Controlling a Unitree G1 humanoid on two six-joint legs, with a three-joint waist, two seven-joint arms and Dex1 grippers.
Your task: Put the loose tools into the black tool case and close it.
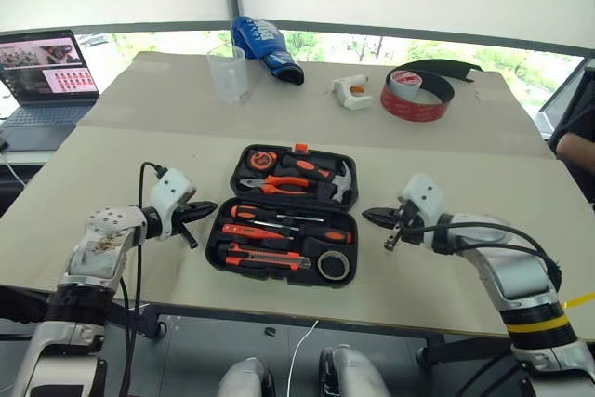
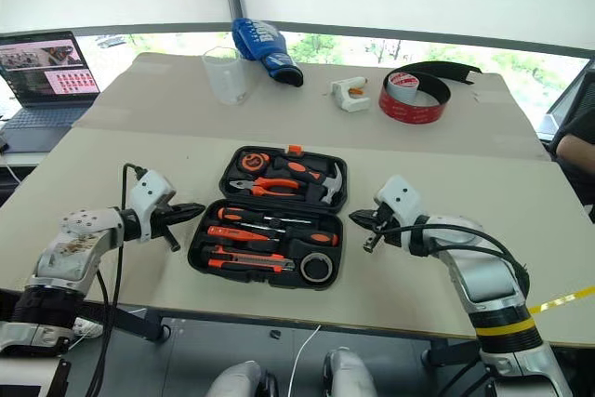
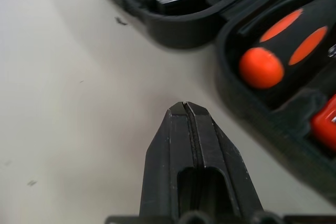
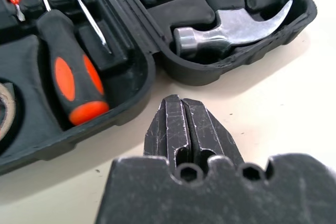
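The black tool case (image 1: 212, 253) lies open and flat in the middle of the table. Its near half holds two orange-and-black screwdrivers (image 1: 256, 214), an orange utility knife (image 1: 265, 256) and a dark tape roll (image 1: 332, 265). A hammer (image 1: 339, 178) and pliers (image 1: 279, 185) sit in the far half. My left gripper (image 1: 209, 205) hovers just left of the case, shut and empty, pointing at its side wall (image 3: 178, 30). On the other side, my right gripper (image 1: 369, 215) is shut on nothing, close to the hinge line. Its wrist view shows the hammer (image 4: 231, 27) and a screwdriver handle (image 4: 73, 85).
Along the table's far side stand a clear cup (image 1: 228, 72), a blue bag (image 1: 267, 48), a white glue gun (image 1: 353, 90) and a big red-and-grey tape roll (image 1: 418, 92). A laptop (image 1: 46, 72) sits at far left. A person's arm (image 1: 576, 137) shows at the right edge.
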